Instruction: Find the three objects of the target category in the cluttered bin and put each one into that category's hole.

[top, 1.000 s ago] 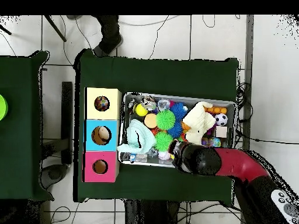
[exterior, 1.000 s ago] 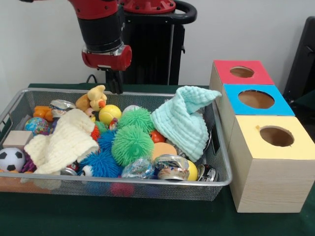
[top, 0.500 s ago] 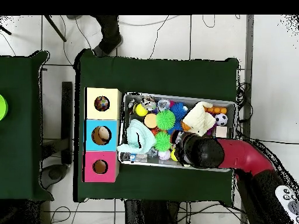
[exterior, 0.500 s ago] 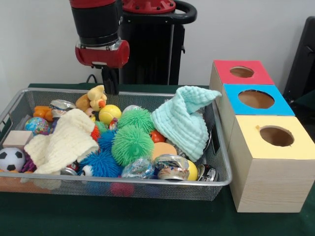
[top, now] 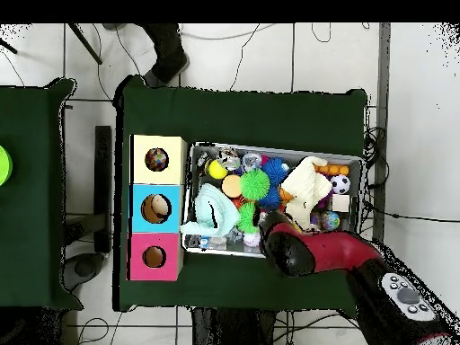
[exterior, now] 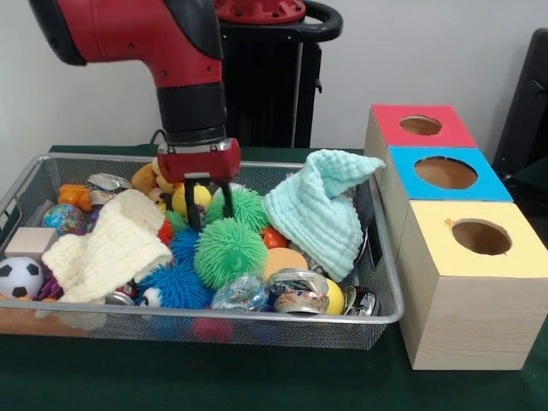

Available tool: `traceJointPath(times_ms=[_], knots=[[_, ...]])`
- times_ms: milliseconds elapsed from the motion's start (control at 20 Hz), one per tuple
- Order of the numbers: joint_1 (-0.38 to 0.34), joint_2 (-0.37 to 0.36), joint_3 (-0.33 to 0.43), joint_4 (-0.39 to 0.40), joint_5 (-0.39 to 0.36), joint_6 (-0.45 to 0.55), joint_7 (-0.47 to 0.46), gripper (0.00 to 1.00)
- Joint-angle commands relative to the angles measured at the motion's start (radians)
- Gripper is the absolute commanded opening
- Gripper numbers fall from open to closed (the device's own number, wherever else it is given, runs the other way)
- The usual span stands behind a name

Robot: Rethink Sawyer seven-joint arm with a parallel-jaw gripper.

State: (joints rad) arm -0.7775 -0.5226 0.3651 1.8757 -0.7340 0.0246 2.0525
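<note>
The wire bin (exterior: 377, 318) holds spiky balls, cloths and cans; the gripper (exterior: 209, 214) hangs there, jaws wide.

The bin (exterior: 387, 318) was of fine metal wire mesh with a smooth, shiny rim. The counter (exterior: 214, 377) wore a matt dark green cloth. The three boxes (exterior: 467, 317) looked like pale wood with visible grain, and their tops were matt painted red, blue and yellow. The mint cloth (exterior: 321, 214) had a soft waffle weave, and the cream cloth (exterior: 107, 248) looked knitted and fluffy. The green balls (exterior: 227, 250) and the blue ball (exterior: 175, 287) were covered with soft rubbery spikes. The crushed cans (exterior: 295, 291) were glossy metal. The arm's red shell (exterior: 128, 30) was smooth, glossy plastic.
</note>
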Motion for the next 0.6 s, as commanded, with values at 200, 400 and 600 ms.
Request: traceJointPath(times_ms=[200,400,600], knots=[[-0.135,0.192,0.019,-0.033,-0.151,-0.068,-0.016,1.00],[-0.400,0.276,0.216,-0.011,-0.200,0.174,-0.260,1.00],[-0.545,0.292,0.303,0.017,-0.167,0.343,-0.436,1.00]])
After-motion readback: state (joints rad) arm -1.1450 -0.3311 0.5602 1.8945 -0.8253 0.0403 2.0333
